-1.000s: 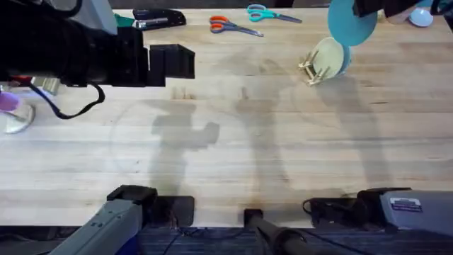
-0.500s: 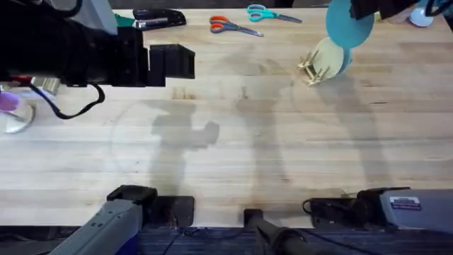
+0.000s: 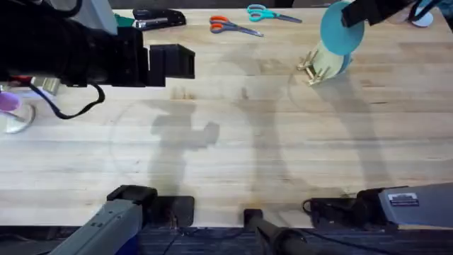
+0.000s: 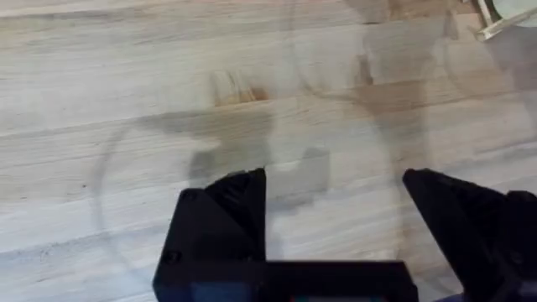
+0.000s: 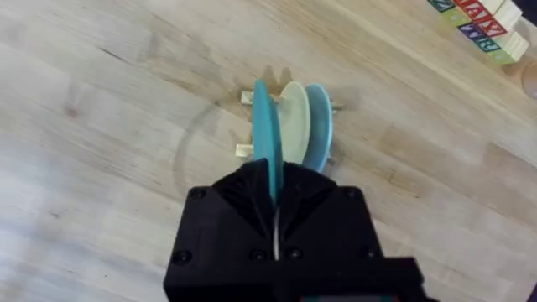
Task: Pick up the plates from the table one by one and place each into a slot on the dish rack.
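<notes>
The teal plate [image 3: 341, 30] hangs on edge just above the dish rack [image 3: 309, 69] at the table's [image 3: 233, 149] far right, with my right gripper [image 3: 362, 10] shut on its rim. From the right wrist the teal plate [image 5: 266, 143] is edge-on, held in the right gripper [image 5: 275, 201] over the rack [image 5: 245, 151], beside the pale yellow plate [image 5: 294, 117] standing in a slot. That pale yellow plate [image 3: 327, 57] leans upright in the rack. My left gripper [image 3: 177, 62] hovers high at the far left, open and holding nothing [image 4: 336, 218].
A light sky-blue plate [image 5: 320, 126] stands behind the yellow one. Orange scissors [image 3: 230, 27], teal scissors [image 3: 265, 13] and a black stapler [image 3: 157, 18] lie along the far edge. A glass [image 3: 15, 117] stands at the left. Toy blocks [image 5: 478, 21] lie beyond the rack.
My right gripper has carried the teal plate to the left and lower, closer over the rack. The left arm has not moved.
</notes>
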{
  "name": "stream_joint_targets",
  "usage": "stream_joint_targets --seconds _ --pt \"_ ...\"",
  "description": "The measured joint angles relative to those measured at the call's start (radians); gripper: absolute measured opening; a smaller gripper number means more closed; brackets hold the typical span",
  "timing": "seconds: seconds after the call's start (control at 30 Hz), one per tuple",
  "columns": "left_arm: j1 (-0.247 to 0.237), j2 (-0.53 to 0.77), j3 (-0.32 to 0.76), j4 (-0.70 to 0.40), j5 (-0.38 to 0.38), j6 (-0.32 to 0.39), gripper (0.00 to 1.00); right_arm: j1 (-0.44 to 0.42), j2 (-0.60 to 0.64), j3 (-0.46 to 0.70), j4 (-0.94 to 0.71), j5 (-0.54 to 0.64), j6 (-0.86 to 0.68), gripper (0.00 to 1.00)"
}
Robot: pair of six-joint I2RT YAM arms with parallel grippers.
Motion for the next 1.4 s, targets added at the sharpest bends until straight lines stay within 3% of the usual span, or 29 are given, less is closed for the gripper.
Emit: stream_joint_targets --seconds 0.37,1.4 --pt "0.000 0.000 0.000 0.000 0.000 0.000 0.995 0.000 0.084 -0.001 0.002 0.003 0.000 0.031" --pt "0.000 0.000 0.000 0.000 0.000 0.000 0.994 0.000 0.138 -0.003 0.079 0.052 0.069 0.031"
